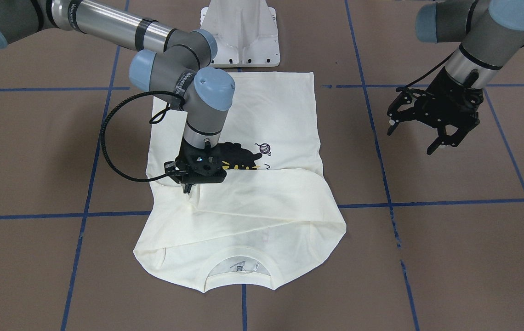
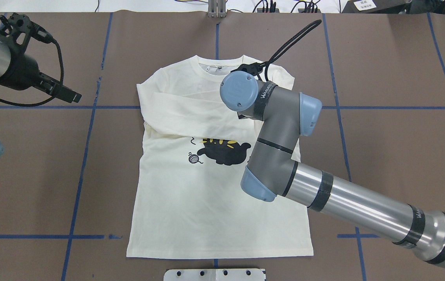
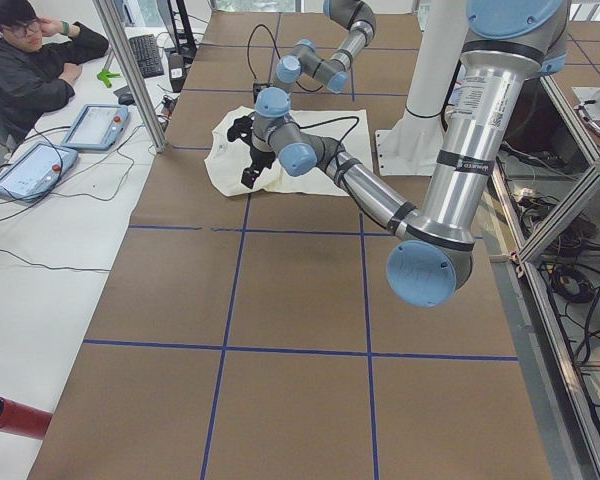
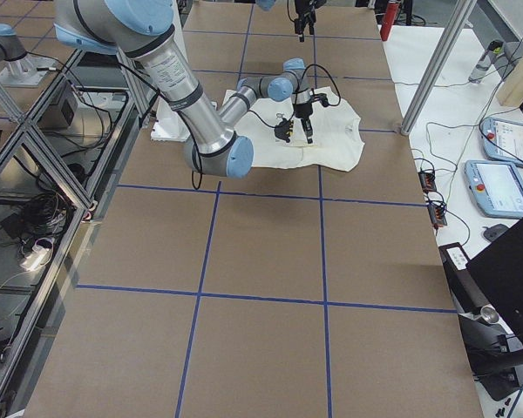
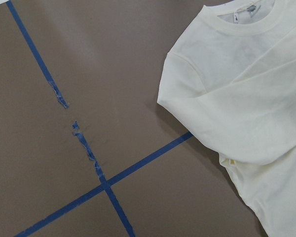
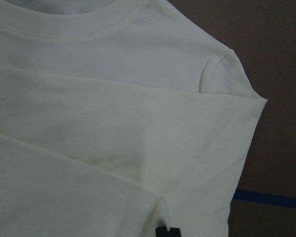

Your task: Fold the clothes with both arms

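**Sleeves in, body fold next**

Near to far from the robot's side; pedestal base (image 1: 241, 32) at the near edge, shirt (image 2: 214, 210) just beyond it, flat, front up, hem near, neck far; it lies mid-table, across the centre tape line.

Cat print (image 2: 224, 152) showing mid-chest; past it both sleeves (image 1: 262, 193) lie crossed over the chest; collar (image 2: 216, 62) at the far end.

Right gripper (image 1: 188, 186) low on the crossed sleeve by the shirt's right shoulder, tip touching cloth; the fingers are shut.

Left gripper (image 1: 410, 140) hangs well off to the left over bare table, fingers spread, holding nothing.

Judged: sleeve step about done; next likely the hem-to-collar fold; that calls for the right gripper to come clear of the sleeve and both to take the near hem corners together, lifting evenly so the sleeves don't slide.

Table (image 2: 382, 148) brown, matte, gridded with blue tape (image 2: 86, 156); beyond the far edge a white desk with control tablets (image 3: 95, 125) and a seated person (image 3: 35, 70).
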Tool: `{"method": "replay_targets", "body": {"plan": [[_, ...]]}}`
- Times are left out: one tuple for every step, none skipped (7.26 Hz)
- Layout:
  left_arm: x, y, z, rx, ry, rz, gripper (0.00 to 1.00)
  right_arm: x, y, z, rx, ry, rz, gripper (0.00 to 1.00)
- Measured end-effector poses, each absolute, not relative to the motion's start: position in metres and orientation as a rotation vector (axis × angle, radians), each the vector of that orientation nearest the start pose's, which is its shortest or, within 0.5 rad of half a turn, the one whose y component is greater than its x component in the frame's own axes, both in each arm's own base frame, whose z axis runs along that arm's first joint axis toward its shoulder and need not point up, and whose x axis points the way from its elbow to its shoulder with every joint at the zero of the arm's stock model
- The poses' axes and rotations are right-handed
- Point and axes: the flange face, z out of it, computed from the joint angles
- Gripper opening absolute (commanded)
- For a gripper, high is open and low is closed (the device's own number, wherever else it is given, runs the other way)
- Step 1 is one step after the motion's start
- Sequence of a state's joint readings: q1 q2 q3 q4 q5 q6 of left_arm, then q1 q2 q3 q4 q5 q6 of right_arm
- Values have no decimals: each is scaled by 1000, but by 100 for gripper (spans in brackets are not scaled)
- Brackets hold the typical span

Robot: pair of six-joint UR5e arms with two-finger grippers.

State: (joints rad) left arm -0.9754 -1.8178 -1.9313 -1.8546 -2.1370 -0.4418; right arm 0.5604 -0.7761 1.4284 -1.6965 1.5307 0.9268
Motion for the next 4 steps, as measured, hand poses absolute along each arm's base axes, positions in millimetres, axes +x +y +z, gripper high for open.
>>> {"method": "replay_targets", "body": {"plan": [[245, -503, 326, 493, 892, 393, 100, -557, -518, 266, 334, -403, -79, 0], [245, -503, 326, 493, 892, 395, 100, -553, -521, 273, 336, -392, -91, 0], [246, -503, 326, 493, 891, 398, 100, -550, -523, 279, 339, -383, -110, 0], [246, -503, 327, 493, 891, 398, 100, -547, -525, 283, 340, -377, -118, 18]]}}
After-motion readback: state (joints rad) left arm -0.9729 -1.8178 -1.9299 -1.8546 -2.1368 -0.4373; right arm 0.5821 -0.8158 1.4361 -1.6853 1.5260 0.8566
